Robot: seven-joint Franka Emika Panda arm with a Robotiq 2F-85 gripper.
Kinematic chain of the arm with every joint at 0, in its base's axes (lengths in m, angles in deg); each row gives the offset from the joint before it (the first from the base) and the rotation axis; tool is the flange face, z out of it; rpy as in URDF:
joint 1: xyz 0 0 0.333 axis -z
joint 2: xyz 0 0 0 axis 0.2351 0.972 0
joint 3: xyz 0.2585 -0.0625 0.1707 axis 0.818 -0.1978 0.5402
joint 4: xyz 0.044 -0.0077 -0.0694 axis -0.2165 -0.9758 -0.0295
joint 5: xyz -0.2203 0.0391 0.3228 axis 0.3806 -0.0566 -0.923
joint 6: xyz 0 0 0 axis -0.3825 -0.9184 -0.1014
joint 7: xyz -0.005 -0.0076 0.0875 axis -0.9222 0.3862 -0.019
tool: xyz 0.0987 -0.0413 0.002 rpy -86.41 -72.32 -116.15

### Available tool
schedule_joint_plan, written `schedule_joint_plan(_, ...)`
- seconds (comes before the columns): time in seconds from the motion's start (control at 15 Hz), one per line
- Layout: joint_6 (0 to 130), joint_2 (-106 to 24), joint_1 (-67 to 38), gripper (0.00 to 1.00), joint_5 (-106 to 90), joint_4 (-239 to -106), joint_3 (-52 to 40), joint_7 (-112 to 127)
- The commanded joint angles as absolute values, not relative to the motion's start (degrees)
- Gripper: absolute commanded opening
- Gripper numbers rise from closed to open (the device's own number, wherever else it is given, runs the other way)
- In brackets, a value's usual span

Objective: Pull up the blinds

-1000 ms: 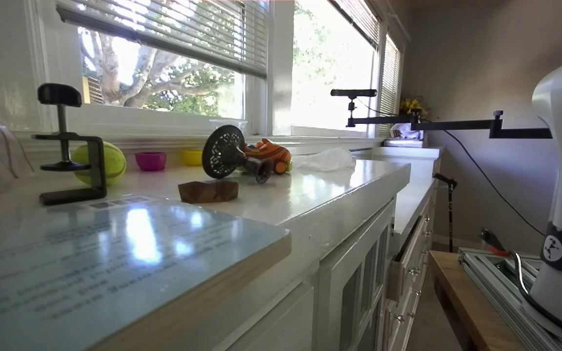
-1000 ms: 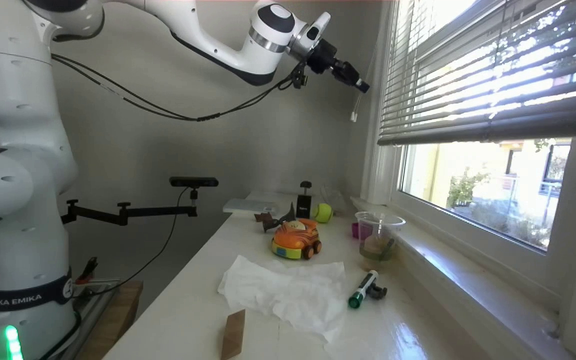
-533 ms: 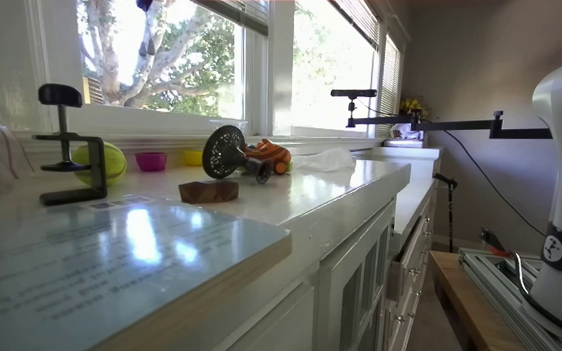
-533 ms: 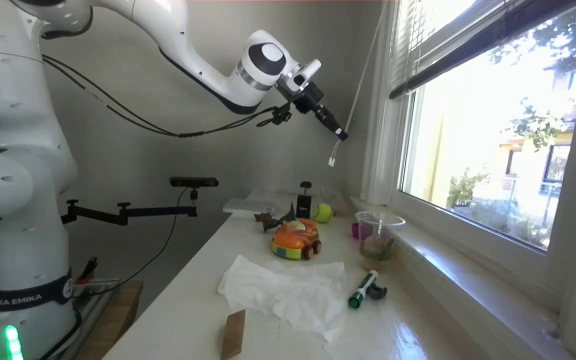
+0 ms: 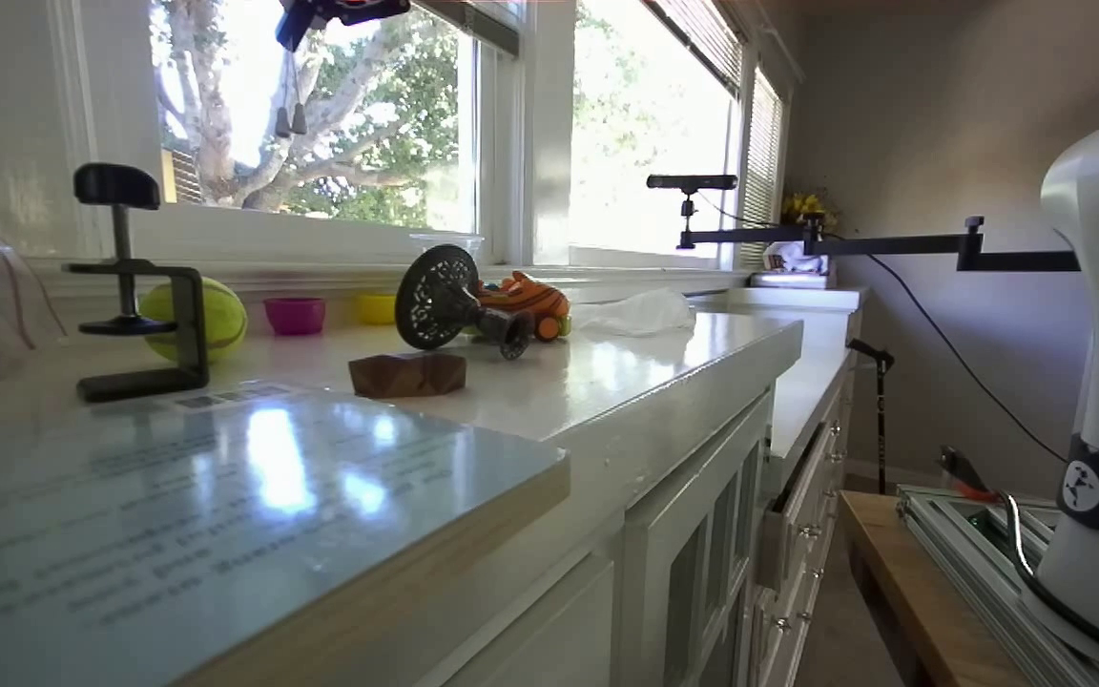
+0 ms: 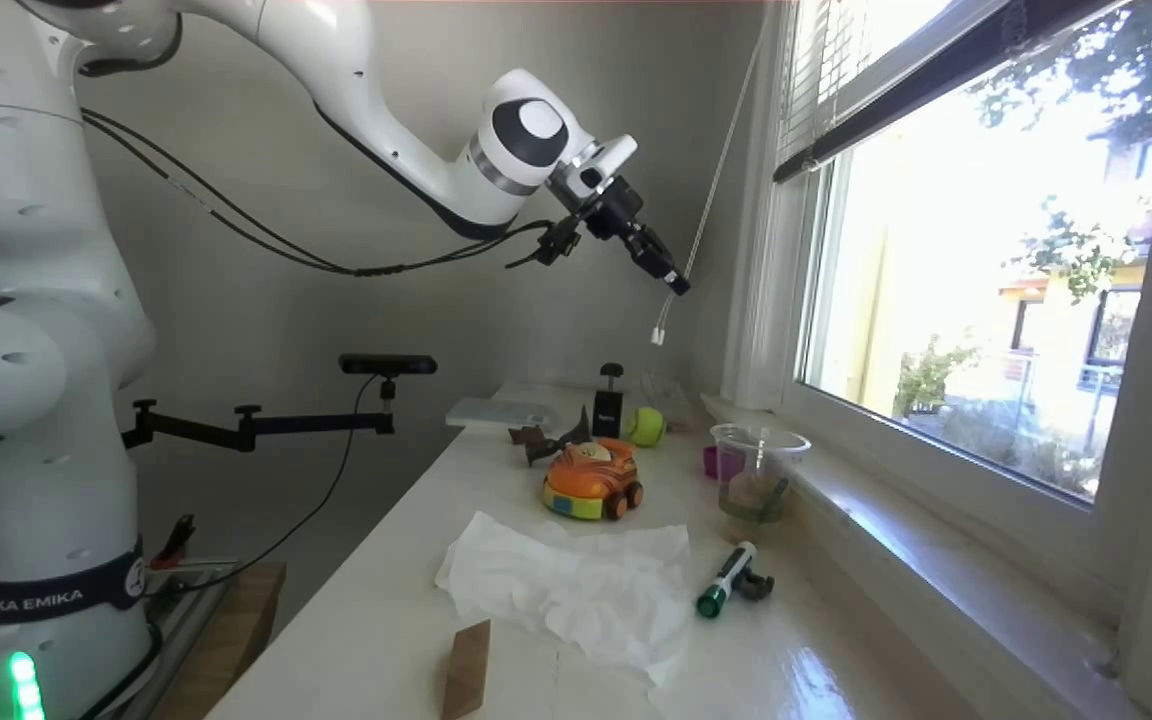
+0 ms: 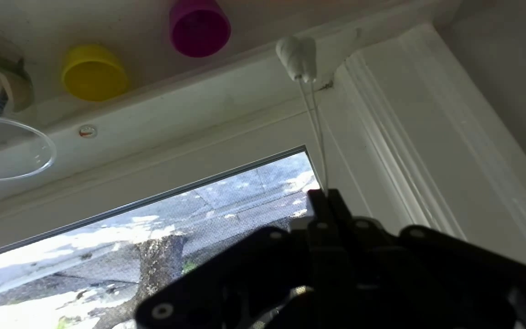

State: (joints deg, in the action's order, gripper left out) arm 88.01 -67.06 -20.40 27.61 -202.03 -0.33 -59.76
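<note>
The tool pinches the white pull cord, pressed together on it, with two pale tassels dangling below. In an exterior view the blinds sit high at the right, their lower edge across the top part of the window, much of it showing beneath. On the desk, an orange toy car stands on the far side of a crumpled white sheet; a green-capped marker lies to the sheet's right.

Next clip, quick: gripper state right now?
Gripper: closed, holding the white pull cords between its fingertips.
</note>
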Motion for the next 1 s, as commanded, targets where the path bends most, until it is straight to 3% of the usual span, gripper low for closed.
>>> schedule_joint_plan(0.0,86.6,-67.0,-20.9,0.00,26.1,-202.9,-0.3,-59.4)
schedule_joint_plan(0.67,87.4,-65.7,-25.2,0.00,9.2,-212.9,-0.9,-56.8)
schedule_joint_plan(0.93,89.8,-63.7,-23.8,0.00,-5.8,-218.0,3.8,-50.4)
